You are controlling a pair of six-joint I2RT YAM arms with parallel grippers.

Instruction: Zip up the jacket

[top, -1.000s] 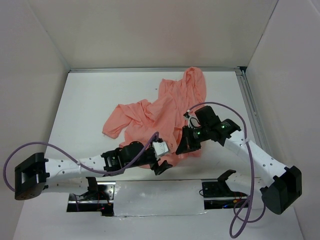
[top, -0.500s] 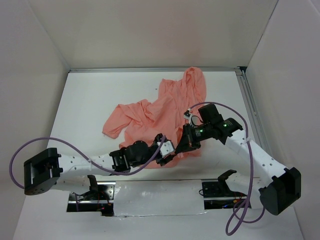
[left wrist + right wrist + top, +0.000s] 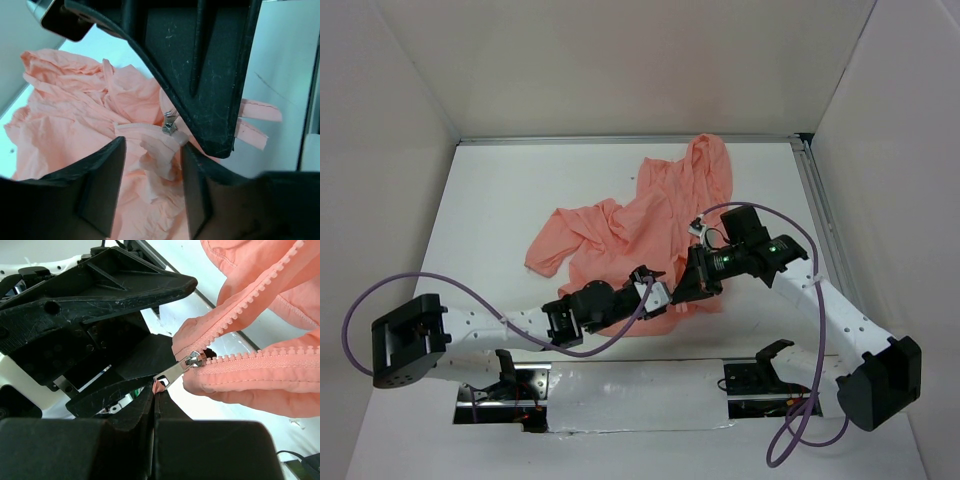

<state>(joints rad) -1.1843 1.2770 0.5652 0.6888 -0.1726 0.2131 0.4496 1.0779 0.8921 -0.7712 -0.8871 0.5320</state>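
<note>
The jacket (image 3: 640, 225) lies crumpled mid-table (image 3: 500, 200), stretching toward one o'clock. At its six o'clock hem, my right gripper (image 3: 154, 394) is pinched together on the zipper pull (image 3: 172, 372). My left gripper (image 3: 152, 150) has its jaws apart around the hem fabric beside it.

Seen from above, cannot make out the near hem of the jacket (image 3: 640, 220): covered by the left gripper (image 3: 658, 300) and the right gripper (image 3: 686, 292), both too small and dark there to read the jaws. In the left wrist view, cannot see behind the right gripper's black body; only part of the zipper pull (image 3: 169, 125) visible. In the right wrist view, cannot see the pull's tip, lost between closed fingertips.
</note>
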